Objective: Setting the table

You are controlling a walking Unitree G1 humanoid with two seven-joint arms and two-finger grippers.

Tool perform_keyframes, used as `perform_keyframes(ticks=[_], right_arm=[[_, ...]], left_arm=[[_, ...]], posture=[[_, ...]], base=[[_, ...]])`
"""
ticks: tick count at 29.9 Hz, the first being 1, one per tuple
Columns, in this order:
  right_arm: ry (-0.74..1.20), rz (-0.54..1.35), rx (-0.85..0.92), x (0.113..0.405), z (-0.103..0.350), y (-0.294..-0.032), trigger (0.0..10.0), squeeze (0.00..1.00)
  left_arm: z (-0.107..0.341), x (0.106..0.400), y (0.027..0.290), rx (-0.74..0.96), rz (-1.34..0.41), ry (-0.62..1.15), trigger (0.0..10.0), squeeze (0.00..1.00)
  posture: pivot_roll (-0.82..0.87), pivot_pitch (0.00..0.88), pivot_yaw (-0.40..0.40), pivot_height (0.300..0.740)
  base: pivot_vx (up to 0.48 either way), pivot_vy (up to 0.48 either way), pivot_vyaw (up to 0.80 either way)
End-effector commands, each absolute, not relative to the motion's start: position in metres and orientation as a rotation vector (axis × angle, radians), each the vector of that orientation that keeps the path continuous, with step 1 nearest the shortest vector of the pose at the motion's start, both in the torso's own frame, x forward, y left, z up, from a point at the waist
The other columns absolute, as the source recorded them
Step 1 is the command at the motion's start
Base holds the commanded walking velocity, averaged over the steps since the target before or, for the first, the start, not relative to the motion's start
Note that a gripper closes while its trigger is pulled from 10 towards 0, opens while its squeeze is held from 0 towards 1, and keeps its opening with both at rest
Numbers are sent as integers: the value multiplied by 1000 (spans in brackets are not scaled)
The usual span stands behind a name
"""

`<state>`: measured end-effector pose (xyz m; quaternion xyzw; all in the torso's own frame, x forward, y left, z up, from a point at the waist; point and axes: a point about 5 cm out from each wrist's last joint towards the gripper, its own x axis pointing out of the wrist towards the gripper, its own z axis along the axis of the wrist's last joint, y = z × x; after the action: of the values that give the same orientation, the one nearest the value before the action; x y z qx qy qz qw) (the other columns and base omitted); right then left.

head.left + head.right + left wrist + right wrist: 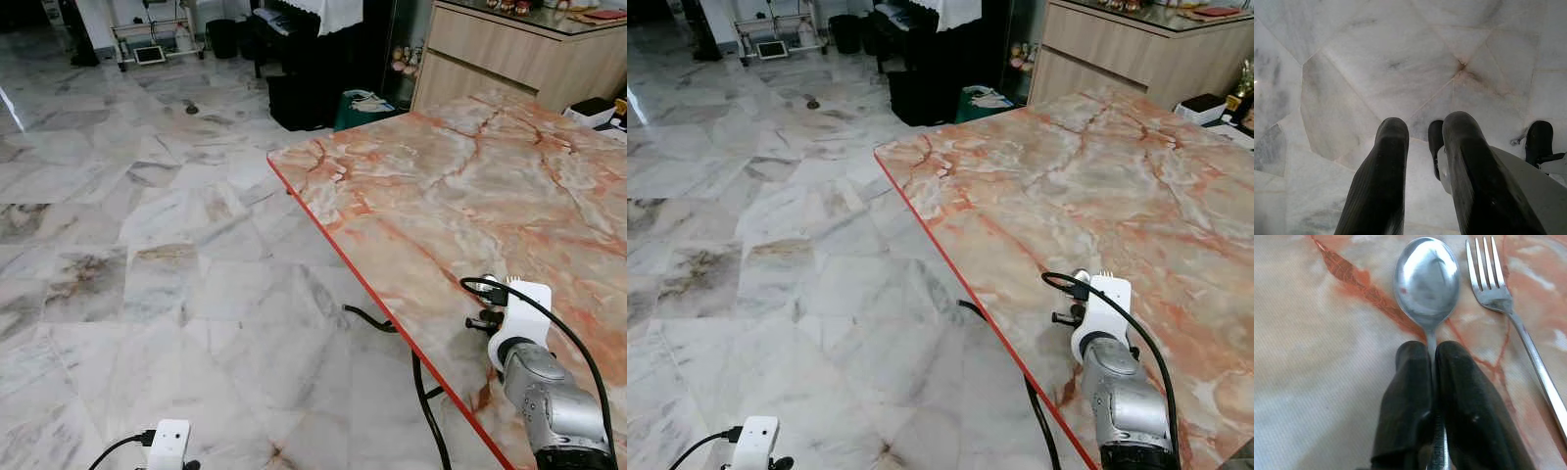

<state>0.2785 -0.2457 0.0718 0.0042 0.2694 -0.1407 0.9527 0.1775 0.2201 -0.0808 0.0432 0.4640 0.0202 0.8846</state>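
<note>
Over the table (441, 196), near its red left edge, the right arm (549, 401) reaches forward with its white wrist housing and a looped black cable. From the head views the right gripper (1432, 357) is hidden behind that wrist, though fork tines just peek out beyond it. Seen from the right wrist, its two black fingers (1408, 401) are pressed together on the thin handle of a spoon (1427, 281), just below the bowl. The spoon's bowl faces up, shiny, above the orange-veined marble. Whether the bowl touches the marble cannot be told. Just beside the spoon lies a fork (1498, 293), tines pointing the same way as the spoon's bowl, its handle running back past the fingers. The fork is apart from the spoon and the gripper.

Down at the robot's left side, the left arm hangs idle over the floor (147, 245), its white wrist (168, 443) at the lower edge of the head view. The left gripper (1422, 142) points at the pale marble tiles, its fingers (1386, 166) parted with a gap between them and nothing held.

Beyond the table stand a wooden cabinet (509, 59) and dark furniture (304, 59).
</note>
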Motion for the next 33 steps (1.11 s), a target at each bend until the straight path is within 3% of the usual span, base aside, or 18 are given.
perform_keyframes(ticks=[1,12,13,14,15,27,30,33], right_arm=[[542,-294,-1,281,74,-247,0,0],[465,-242,-20,287,81,-236,0,0],[437,-220,-23,288,85,-232,1176,0],[430,-213,-24,288,86,-231,1176,0],[408,-210,-31,289,89,-229,10000,0],[141,-205,-58,295,124,-220,10000,0],[3,-253,-156,290,137,-226,10000,0],[-68,-292,-109,280,141,-236,10000,0]], left_arm=[[-83,172,224,99,40,993,10000,0],[-83,172,224,104,36,996,10000,0],[-83,172,224,105,37,996,10000,0],[-83,172,224,105,37,996,10000,0],[-83,171,224,106,37,996,10000,0],[-83,172,225,116,37,994,10000,0],[-82,173,225,112,50,978,10000,0],[-81,174,225,104,63,962,10000,0]], posture=[[29,0,-2,731],[25,0,1,731],[26,0,2,731],[26,0,2,731],[26,0,2,731],[18,0,6,731],[38,0,-7,731],[35,0,-3,731]], base=[[0,0,0],[0,0,0],[0,0,0],[0,0,0],[0,0,0],[0,0,0],[0,0,0],[0,0,0]])
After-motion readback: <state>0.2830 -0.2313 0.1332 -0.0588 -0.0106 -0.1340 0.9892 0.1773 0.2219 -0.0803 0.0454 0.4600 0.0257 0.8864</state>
